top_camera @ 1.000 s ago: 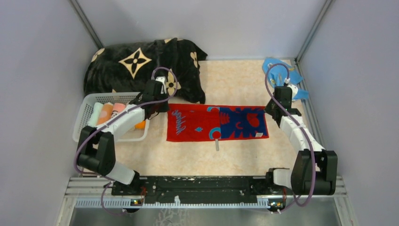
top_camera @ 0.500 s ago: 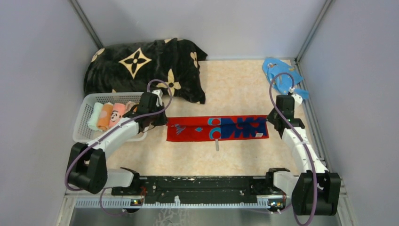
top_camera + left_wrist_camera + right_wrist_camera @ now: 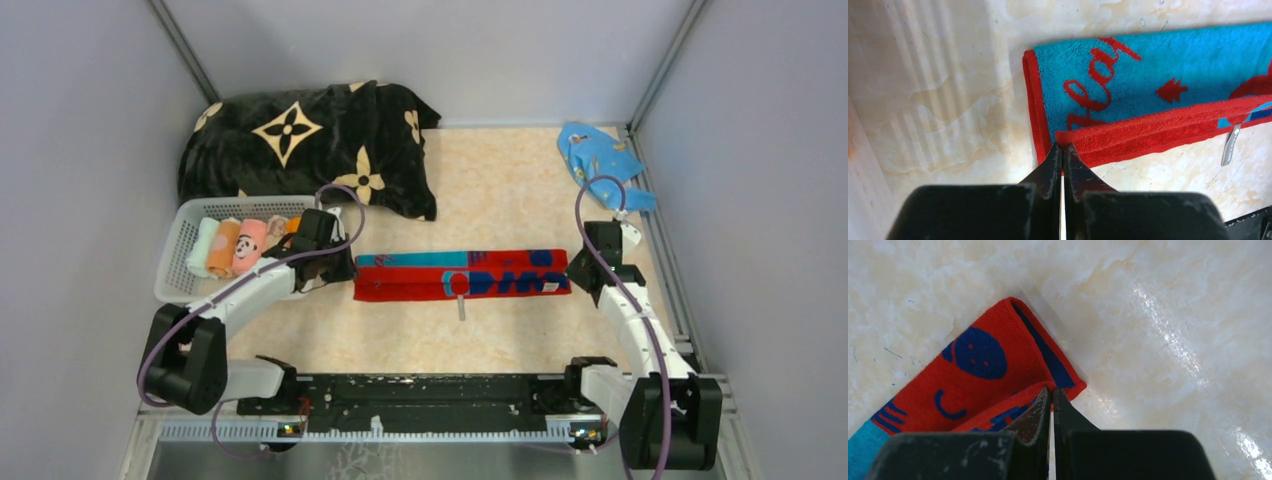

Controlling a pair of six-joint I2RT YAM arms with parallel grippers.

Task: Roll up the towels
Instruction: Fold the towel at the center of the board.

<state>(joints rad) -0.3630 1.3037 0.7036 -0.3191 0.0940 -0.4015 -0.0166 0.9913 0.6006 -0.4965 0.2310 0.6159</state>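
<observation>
A red-and-teal printed towel [image 3: 460, 274] lies on the table as a long narrow strip, its far half folded over towards me. My left gripper [image 3: 345, 272] is shut on the folded edge at the towel's left end; the left wrist view shows the tips [image 3: 1063, 148] pinching the red hem of the towel [image 3: 1148, 135]. My right gripper [image 3: 575, 272] is shut on the right end; the right wrist view shows the tips [image 3: 1052, 391] pinching the red hem of the towel [image 3: 983, 370]. Several rolled towels [image 3: 232, 247] lie in a white basket [image 3: 180, 290].
A large black plush blanket with beige flowers [image 3: 310, 140] lies at the back left, behind the basket. A light blue cloth [image 3: 600, 160] lies at the back right corner. Grey walls close in both sides and the back.
Both grippers have pulled the towel's far edge towards me, folding it. The towel went from a wide flat rectangle to a narrow strip, its teal back now showing along the far side.
</observation>
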